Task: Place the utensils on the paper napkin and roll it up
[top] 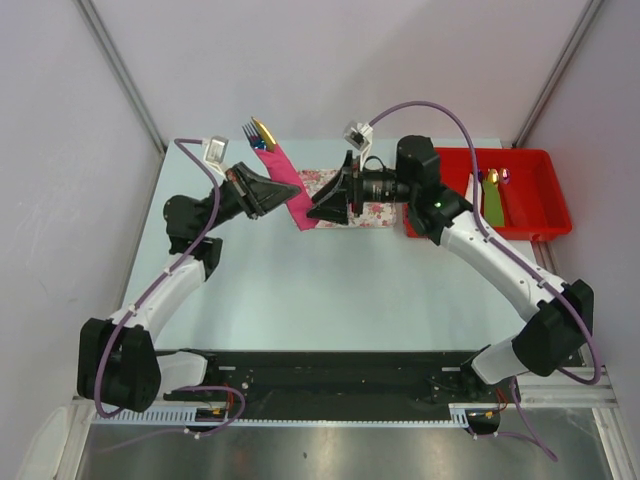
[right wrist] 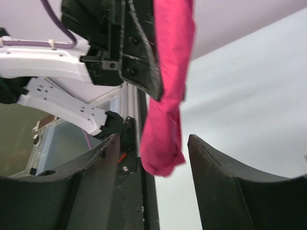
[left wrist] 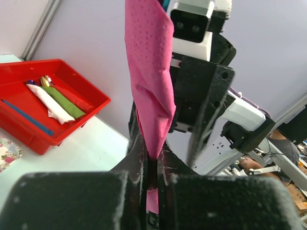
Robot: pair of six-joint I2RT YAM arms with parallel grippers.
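The magenta paper napkin (top: 290, 185) is rolled into a long bundle and held in the air above the table. The dark blue fork (top: 250, 131) and gold knife (top: 264, 132) stick out of its far upper end. My left gripper (top: 276, 190) is shut on the bundle's middle; in the left wrist view the napkin (left wrist: 151, 86) rises from between the shut jaws (left wrist: 152, 155). My right gripper (top: 318, 212) is open at the bundle's lower end. In the right wrist view the napkin end (right wrist: 165, 143) hangs between the spread fingers (right wrist: 153, 143) without touching them.
A floral placemat (top: 378, 213) lies under the right gripper. A red bin (top: 530, 195) at the back right holds several rolled bundles, one of them green (top: 494, 203); it also shows in the left wrist view (left wrist: 72, 122). White walls enclose the table.
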